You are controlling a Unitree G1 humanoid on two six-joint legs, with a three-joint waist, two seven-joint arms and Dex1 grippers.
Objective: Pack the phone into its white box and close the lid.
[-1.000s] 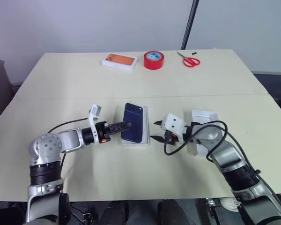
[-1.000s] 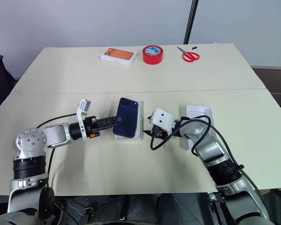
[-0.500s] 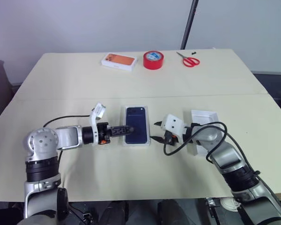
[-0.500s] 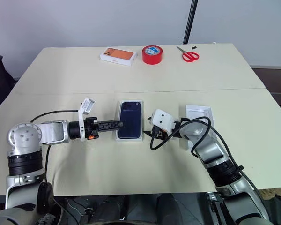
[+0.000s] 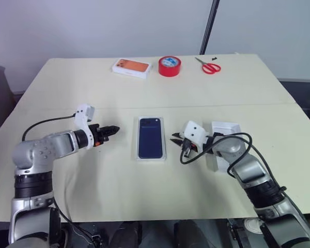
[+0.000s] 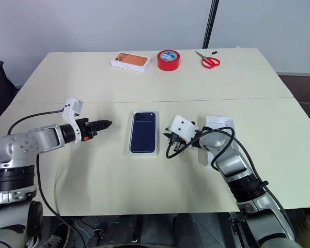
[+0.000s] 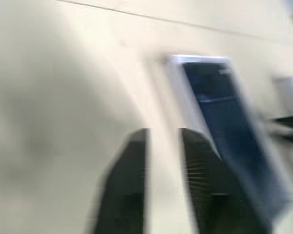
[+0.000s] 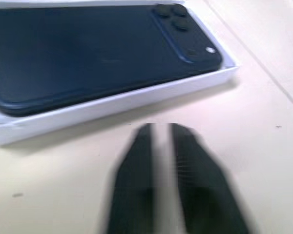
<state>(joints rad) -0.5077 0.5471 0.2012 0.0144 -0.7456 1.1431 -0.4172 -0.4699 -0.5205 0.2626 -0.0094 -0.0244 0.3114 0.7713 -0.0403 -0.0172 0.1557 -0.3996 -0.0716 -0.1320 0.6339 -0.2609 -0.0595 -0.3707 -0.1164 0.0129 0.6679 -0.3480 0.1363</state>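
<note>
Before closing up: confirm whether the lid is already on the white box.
No. The phone lies uncovered in the white box, and the lid sits apart on the table by the right arm.

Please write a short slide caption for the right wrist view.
Phone lies back-up inside the white box, with the empty right gripper just beside it.

My phone (image 5: 150,138) lies flat in the white box (image 5: 150,157); both grippers, left (image 5: 114,129) and right (image 5: 174,138), flank it, slightly open.
</note>
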